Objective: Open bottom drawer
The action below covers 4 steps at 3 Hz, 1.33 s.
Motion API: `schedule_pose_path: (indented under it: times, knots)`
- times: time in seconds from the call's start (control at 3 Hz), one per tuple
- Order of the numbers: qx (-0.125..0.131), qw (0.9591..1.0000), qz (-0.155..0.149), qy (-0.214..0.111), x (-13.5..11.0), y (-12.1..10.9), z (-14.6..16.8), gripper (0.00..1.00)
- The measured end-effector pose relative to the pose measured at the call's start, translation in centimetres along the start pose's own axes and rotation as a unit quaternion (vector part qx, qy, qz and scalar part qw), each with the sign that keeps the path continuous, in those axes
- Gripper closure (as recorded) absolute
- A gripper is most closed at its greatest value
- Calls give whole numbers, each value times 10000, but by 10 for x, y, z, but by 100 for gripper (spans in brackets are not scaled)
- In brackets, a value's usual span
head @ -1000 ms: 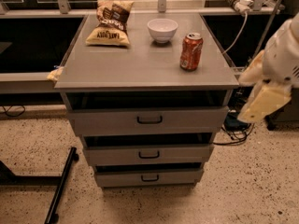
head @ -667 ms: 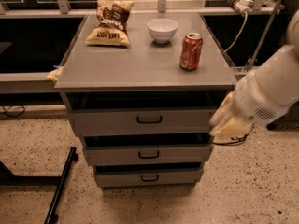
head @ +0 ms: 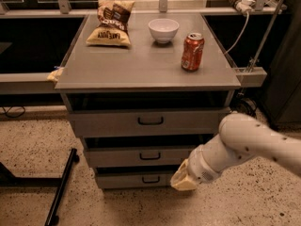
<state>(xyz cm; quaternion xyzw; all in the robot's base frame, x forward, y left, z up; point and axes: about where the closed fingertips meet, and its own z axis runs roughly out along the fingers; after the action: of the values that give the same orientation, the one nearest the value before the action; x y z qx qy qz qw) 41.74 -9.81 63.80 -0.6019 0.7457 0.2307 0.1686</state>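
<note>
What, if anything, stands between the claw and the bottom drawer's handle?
Nothing visible. The claw hangs at the right end of the bottom drawer, and only bare drawer front separates it from the handle.

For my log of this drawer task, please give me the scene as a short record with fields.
gripper: low, in front of the right end of the bottom drawer, to the right of its handle
bottom drawer: looks closed
handle: not gripped
cabinet top: chip bag, white bowl, red can
</note>
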Motion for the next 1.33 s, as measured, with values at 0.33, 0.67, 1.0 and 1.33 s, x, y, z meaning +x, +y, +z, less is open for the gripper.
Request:
schedule_pose_path:
  times: [0.33,0.67,1.0,1.33]
  knots:
    - [71,9995,204,-246,10,-17,32,100]
    - [71,9995,203,-245,10,-17,32,100]
    - [168,9996,-102,-221,43,-40,58,100]
    - [194,9977,-571,-309,92,-89,94,100]
